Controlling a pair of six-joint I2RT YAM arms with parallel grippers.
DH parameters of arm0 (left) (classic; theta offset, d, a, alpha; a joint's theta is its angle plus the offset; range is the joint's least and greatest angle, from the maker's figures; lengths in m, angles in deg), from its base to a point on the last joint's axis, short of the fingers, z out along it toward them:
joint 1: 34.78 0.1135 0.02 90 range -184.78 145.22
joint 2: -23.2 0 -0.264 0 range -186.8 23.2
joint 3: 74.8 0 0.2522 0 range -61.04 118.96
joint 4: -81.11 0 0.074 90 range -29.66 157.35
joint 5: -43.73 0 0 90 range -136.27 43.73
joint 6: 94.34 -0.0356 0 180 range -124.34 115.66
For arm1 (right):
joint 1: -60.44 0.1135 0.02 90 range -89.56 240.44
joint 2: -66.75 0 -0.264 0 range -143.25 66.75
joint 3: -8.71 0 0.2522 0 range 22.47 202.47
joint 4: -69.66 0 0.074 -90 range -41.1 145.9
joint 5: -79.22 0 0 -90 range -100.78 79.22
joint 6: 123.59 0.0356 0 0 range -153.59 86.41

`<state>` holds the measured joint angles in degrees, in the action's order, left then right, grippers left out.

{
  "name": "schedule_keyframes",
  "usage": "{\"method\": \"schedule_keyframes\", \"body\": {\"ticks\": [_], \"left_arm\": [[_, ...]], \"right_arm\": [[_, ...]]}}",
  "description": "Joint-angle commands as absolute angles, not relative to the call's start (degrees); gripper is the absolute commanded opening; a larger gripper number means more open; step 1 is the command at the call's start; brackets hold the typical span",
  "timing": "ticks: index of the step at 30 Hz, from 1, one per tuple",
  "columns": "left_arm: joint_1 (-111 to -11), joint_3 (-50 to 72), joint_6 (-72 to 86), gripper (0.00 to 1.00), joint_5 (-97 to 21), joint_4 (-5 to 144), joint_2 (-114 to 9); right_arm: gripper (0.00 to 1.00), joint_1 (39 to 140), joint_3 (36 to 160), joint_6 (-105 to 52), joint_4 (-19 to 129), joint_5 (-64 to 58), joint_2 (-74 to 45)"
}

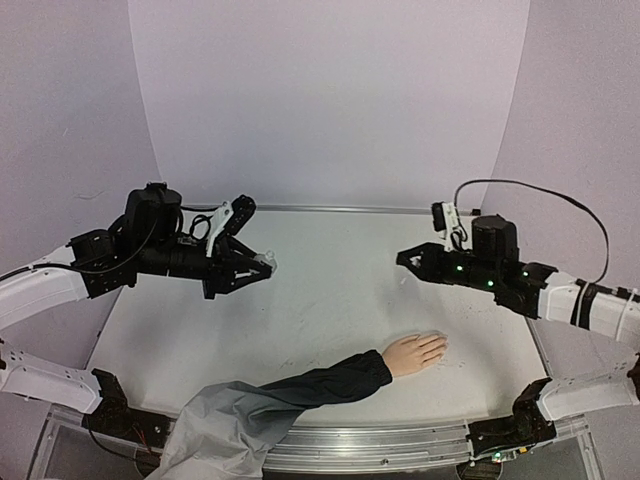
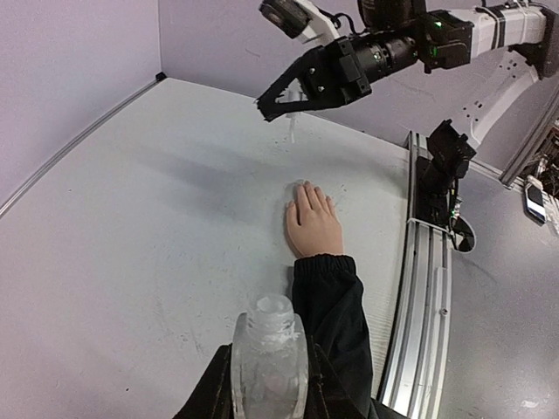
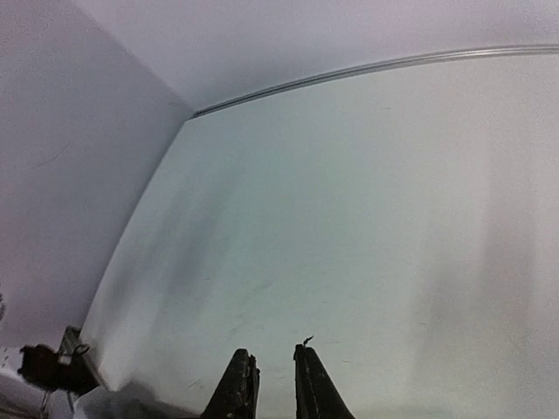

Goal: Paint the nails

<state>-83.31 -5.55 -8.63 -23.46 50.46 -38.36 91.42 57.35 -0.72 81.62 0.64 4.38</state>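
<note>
Looming closest at the bottom of the left wrist view, and sitting pinched in the left gripper (image 1: pixel 264 265): a clear whitish bottle (image 2: pixel 269 353), neck up, any marking on it too blurred for reading. Showing as only a pale speck at the fingertips in the top view.

Lying palm down on the table (image 1: pixel 330 300) near its front edge, toward the right: the mannequin hand (image 1: pixel 415 352), with the nails (image 2: pixel 311 192) pointing away from the dark sleeve (image 2: pixel 330 292), blending into the skin tone and hardly standing out in either view.

Hovering over the table beyond those fingertips, well apart from them: the right gripper (image 2: pixel 264 108). Appearing in its own wrist view with fingers (image 3: pixel 238 384) nearly meeting, leaving a narrow slit; failing to settle whether anything is being pinched. Catching a faint pale streak under it only from the left wrist view.

Missing the hand entirely from the right wrist view, taking in mostly table and wall (image 3: pixel 79 131).

Trailing off the front edge in the top view: grey fabric (image 1: pixel 220 430), cut off by the frame.
</note>
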Motion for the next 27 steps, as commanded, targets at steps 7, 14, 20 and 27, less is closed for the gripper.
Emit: {"method": "schedule_keyframes", "body": {"ticks": [7, 14, 20, 27], "left_arm": [[-83.30, -7.18, -14.89, 0.00, -18.45, 54.43, -38.61], [-83.34, -8.34, -16.27, 0.00, -20.73, 54.43, -37.64], [-83.30, -8.30, -16.24, 0.00, -21.13, 54.29, -37.71], [-83.30, -8.31, -15.86, 0.00, -20.70, 54.25, -38.07]], "right_arm": [[0.00, 112.16, 83.02, -9.15, 84.03, 3.83, -12.63], [0.00, 117.56, 92.04, -10.81, 84.33, 4.28, -17.48], [0.00, 119.67, 95.27, -10.85, 85.87, 1.62, -20.42], [0.00, 120.48, 97.09, -9.78, 88.23, 0.71, -23.20]]}}
